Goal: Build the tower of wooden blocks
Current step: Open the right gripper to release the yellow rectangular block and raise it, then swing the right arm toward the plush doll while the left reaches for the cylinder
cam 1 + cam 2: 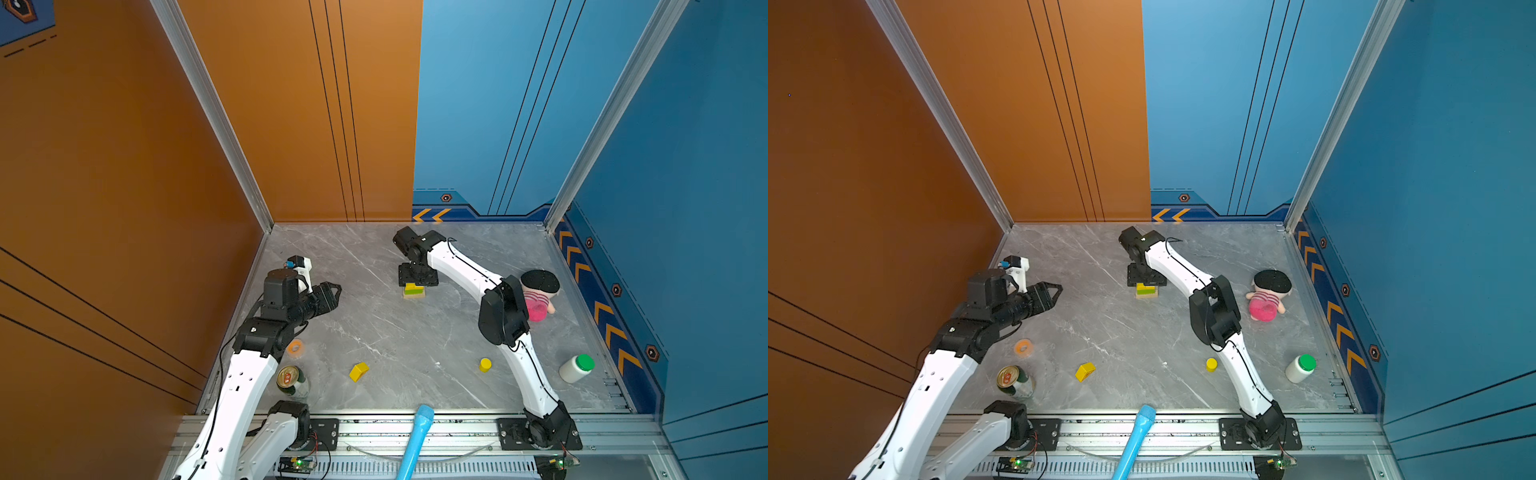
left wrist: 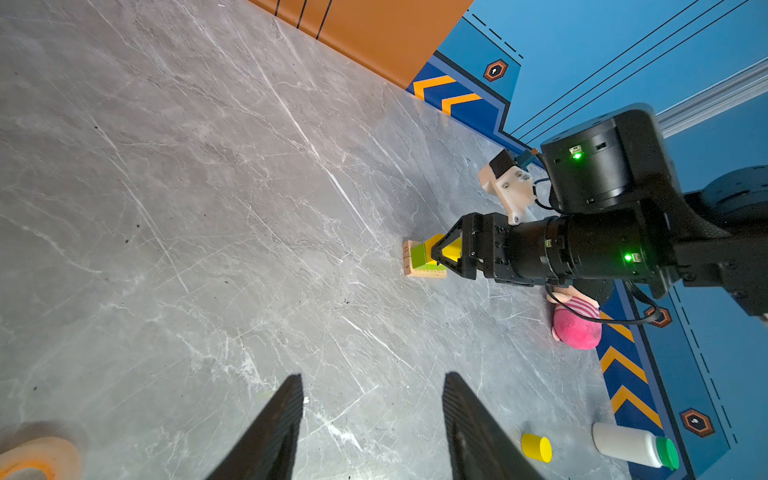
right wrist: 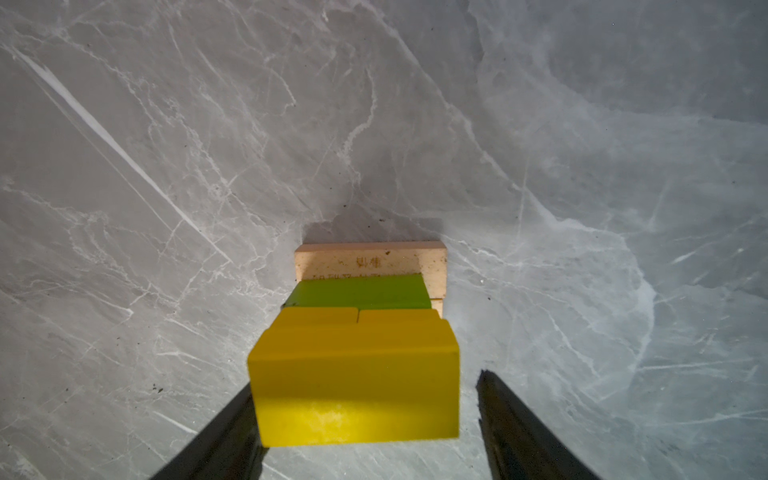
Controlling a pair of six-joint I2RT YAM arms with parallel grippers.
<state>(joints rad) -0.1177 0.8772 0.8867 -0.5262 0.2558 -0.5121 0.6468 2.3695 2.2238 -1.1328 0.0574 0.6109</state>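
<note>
In both top views you find the small block tower (image 1: 414,291) near the middle of the frame, on the back half of the grey marble table (image 1: 374,332). The right gripper (image 1: 416,286) hangs straight over it and hides most of it. The right wrist view gives you what they lack: tan wooden planks (image 3: 370,259) lowest, a green bar (image 3: 361,291) on them, two yellow cubes (image 3: 316,316) side by side, and a yellow wooden bar (image 3: 353,374) on top. That bar's long axis runs from one finger toward the other, parallel to the green bar. The jaws stand wide: one black finger (image 3: 511,419) is clearly apart from the bar's end, and the other is at or just beside the opposite end, so nothing is clamped. The left wrist view shows you the left gripper (image 2: 374,378) plainly, its jaws apart with bare table between them. Low in both top views, a yellow roof-shaped block (image 1: 358,371) and a yellow cylinder (image 1: 485,364) sit loose, well apart.
</note>
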